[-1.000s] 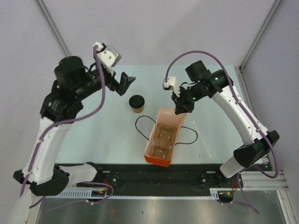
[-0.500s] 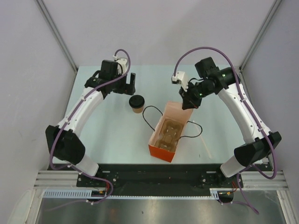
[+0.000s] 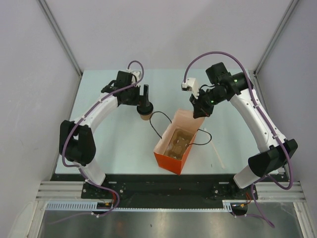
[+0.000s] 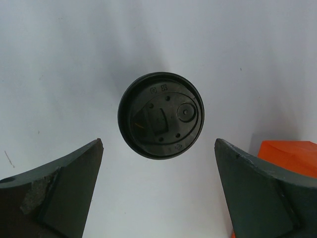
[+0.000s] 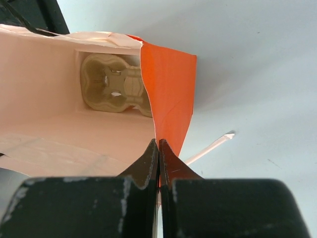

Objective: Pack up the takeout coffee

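Note:
The takeout coffee (image 3: 145, 115), a tan paper cup with a black lid (image 4: 161, 115), stands on the table left of the orange paper bag (image 3: 167, 162). My left gripper (image 3: 143, 99) is open and hovers right above the cup; in the left wrist view (image 4: 158, 145) its fingers (image 4: 64, 198) stand wide to either side of the lid, not touching it. My right gripper (image 3: 199, 111) is shut on the bag's far rim and holds the bag open. In the right wrist view (image 5: 158, 145) the jaws pinch the orange wall (image 5: 171, 89).
A tan pulp cup carrier (image 5: 115, 89) lies at the bottom of the bag and also shows from above (image 3: 177, 141). Black cord handles (image 3: 157, 118) loop out on both sides. A white paper-wrapped straw (image 3: 216, 152) lies right of the bag.
My left arm has swung in and come down over the cup, its gripper now covering the lid from above. The bag has shifted slightly in my right gripper's hold.

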`<state>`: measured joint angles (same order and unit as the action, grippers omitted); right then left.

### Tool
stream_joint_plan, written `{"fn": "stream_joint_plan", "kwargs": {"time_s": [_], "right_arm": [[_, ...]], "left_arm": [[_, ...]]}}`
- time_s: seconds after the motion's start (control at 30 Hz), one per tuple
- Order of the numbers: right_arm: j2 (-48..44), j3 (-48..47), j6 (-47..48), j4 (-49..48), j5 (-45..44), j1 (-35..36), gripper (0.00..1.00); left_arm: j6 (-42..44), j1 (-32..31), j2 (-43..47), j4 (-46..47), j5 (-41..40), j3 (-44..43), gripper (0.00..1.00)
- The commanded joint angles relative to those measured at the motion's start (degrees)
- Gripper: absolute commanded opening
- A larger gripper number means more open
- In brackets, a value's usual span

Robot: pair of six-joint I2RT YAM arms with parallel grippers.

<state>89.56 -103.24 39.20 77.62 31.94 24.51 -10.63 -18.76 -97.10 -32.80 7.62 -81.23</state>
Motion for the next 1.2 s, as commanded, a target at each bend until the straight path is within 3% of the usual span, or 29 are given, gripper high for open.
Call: {"fn": "stream_joint_plan", "kwargs": {"time_s": [0.0,1.17], "right_arm": [[-1.4,0.41,-0.27,2.09,1.1,-0.25,0.0],[-1.67,1.29,0.88,2.18,1.45,-1.49,0.0]], "left_arm": [[-2.2,-1.01,-0.19,3.44,-1.29,0.99,0.99],[-2.73,-3.74,-5.82,3.79,-6.74,-1.21,1.0]]}}
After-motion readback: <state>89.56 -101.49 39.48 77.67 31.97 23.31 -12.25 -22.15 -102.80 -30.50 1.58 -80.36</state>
